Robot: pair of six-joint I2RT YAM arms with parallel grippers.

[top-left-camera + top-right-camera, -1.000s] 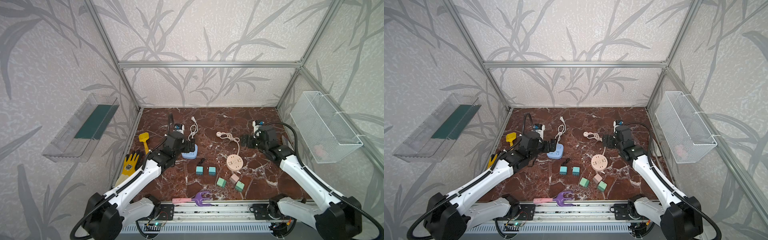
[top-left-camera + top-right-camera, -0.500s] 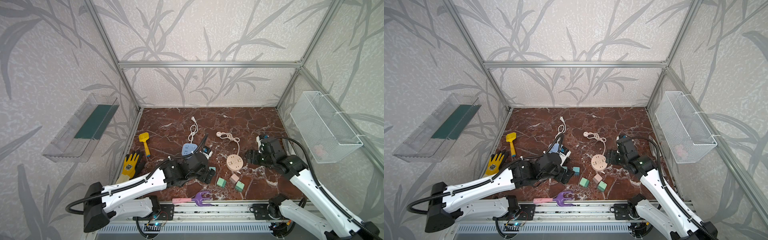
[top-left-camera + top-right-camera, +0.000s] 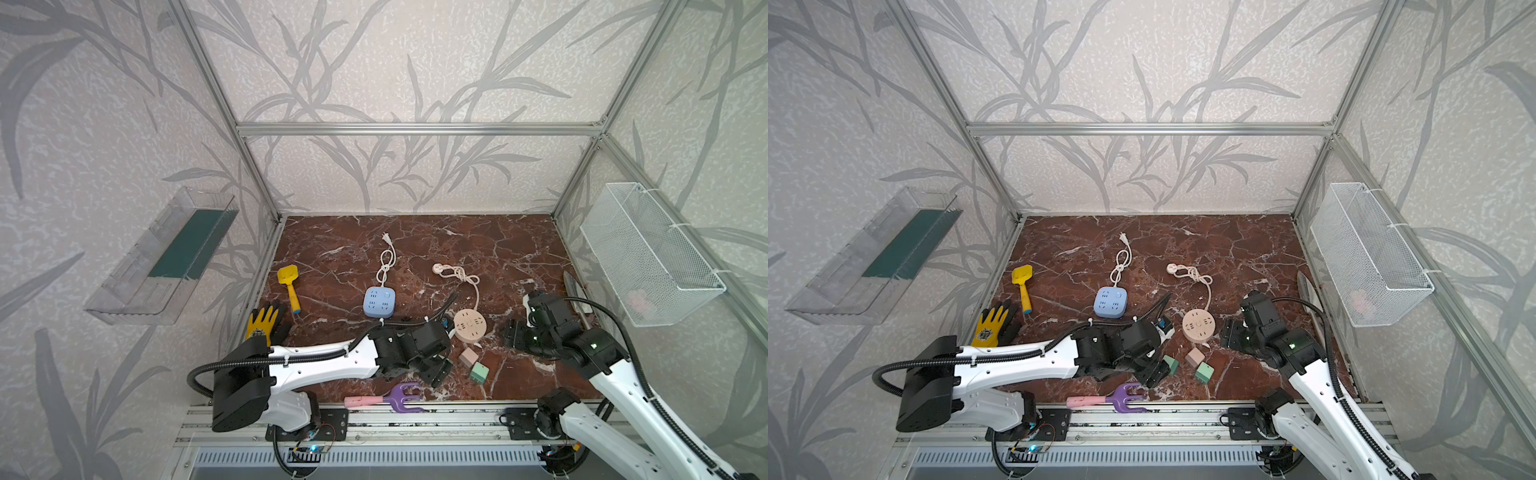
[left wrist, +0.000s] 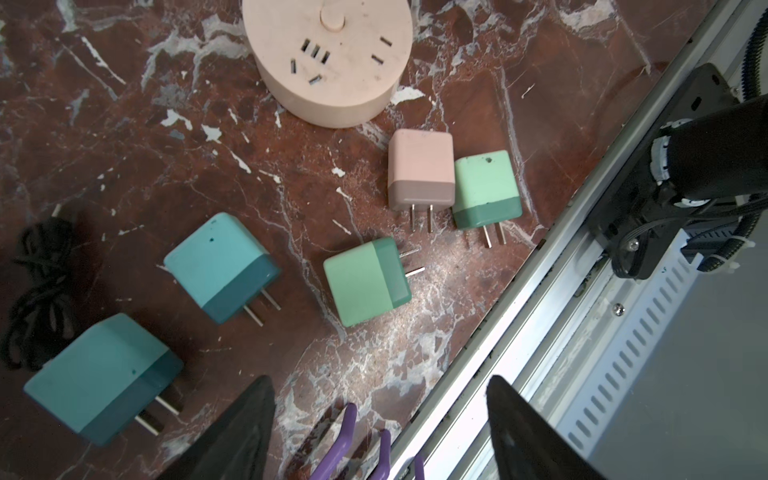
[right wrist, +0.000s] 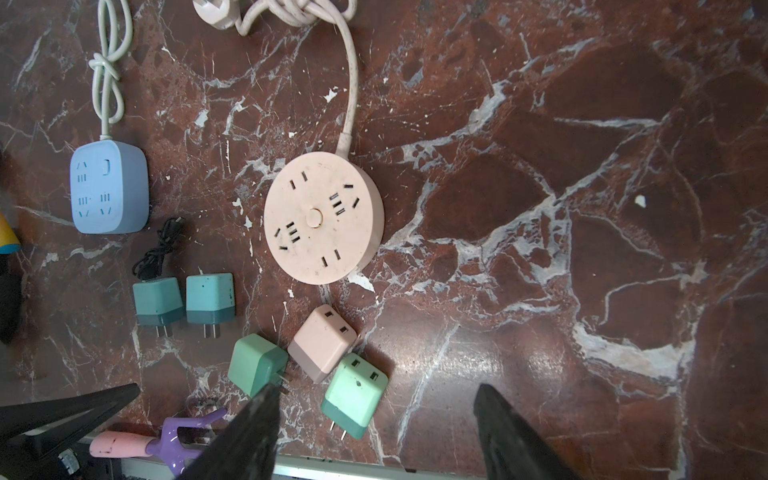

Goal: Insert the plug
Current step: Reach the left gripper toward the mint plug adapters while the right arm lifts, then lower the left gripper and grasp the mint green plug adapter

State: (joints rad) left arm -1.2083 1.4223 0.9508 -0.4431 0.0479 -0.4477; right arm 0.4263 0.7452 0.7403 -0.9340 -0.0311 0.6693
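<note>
Several two-tone plugs lie prongs-out on the marble near the front: two teal (image 4: 220,266) (image 4: 99,374), two green (image 4: 365,280) (image 5: 354,395) and a pink one (image 5: 322,340). Behind them sits a round pink socket (image 3: 469,325), with a blue square socket (image 3: 379,302) to its left. My left gripper (image 3: 436,370) hovers open at the front edge over the purple fork's tines, holding nothing (image 4: 380,415). My right gripper (image 3: 513,336) stands open to the right of the round socket. In its wrist view one green plug lies on the floor between its fingers (image 5: 374,419), untouched.
A purple-and-pink fork (image 3: 390,399) lies along the front rail (image 3: 457,411). A black coiled cable (image 4: 37,282) lies by the teal plugs. A yellow shovel (image 3: 289,282) and glove (image 3: 264,320) are at the left wall. A wire basket (image 3: 648,257) hangs on the right wall.
My left arm swung from the blue socket at the back left to the front middle over the plugs. The right arm drew back toward the front. Both grippers narrowed somewhat.
</note>
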